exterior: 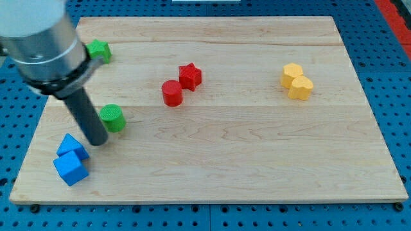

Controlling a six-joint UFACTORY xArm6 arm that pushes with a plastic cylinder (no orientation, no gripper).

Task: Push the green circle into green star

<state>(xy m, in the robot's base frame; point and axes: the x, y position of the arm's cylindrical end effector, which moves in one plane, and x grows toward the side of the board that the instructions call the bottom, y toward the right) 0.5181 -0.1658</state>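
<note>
Just beside my tip [97, 142], to the view's right, sits the green circle [112, 118], touching the rod; no hand shows

The green circle [113, 119], a short flat-topped cylinder, stood upright on the wooden board near the view's left edge, about halfway down. The green star [99, 50] lay flat well apart from it, straight toward the view's top, close to the board's top-left corner and partly hidden.
</note>
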